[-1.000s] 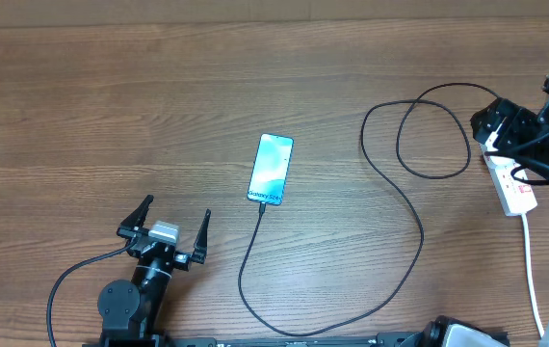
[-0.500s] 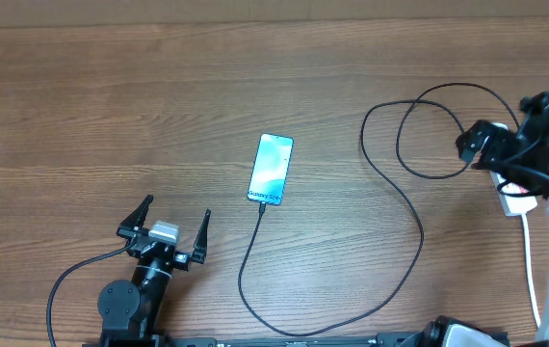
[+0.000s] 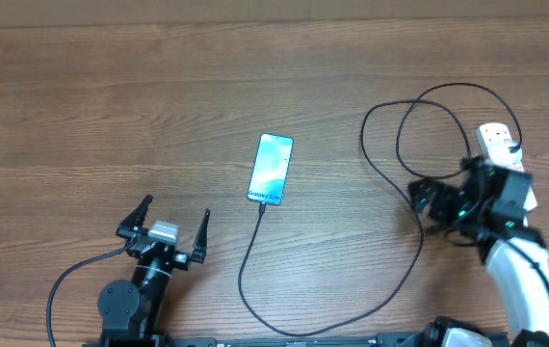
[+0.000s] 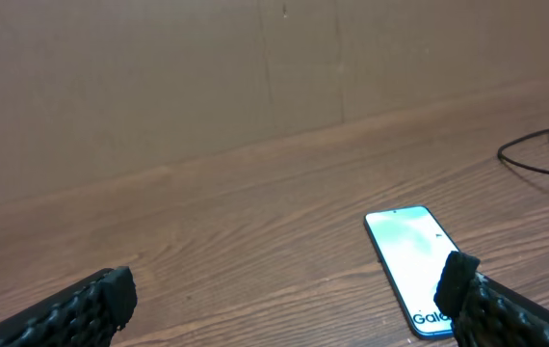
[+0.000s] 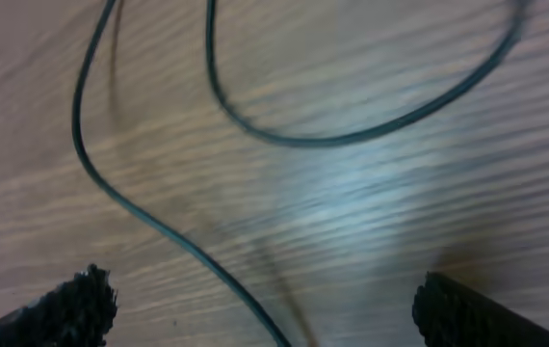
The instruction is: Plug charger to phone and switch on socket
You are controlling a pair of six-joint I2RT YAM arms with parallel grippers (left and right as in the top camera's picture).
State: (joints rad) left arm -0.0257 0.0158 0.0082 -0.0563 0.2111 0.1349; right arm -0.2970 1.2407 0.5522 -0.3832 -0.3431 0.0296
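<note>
The phone (image 3: 272,169) lies mid-table, teal screen up, and also shows in the left wrist view (image 4: 407,260). The black charger cable (image 3: 409,270) runs from the phone's near end, where its tip (image 3: 263,205) meets the phone, loops right and up to the white socket (image 3: 498,142). It also crosses the right wrist view (image 5: 130,207). My left gripper (image 3: 169,224) is open and empty, in front of and left of the phone. My right gripper (image 3: 429,204) is open and empty above the cable, in front of and left of the socket.
The socket's thick white cord is hidden behind my right arm (image 3: 525,289). A plain wall (image 4: 255,77) stands at the table's far edge. The left arm's own black cable (image 3: 72,280) loops at the front left.
My right arm has swung away from the socket, moving left and toward the front, uncovering the socket's far end. The left arm, phone and cable have not moved.
</note>
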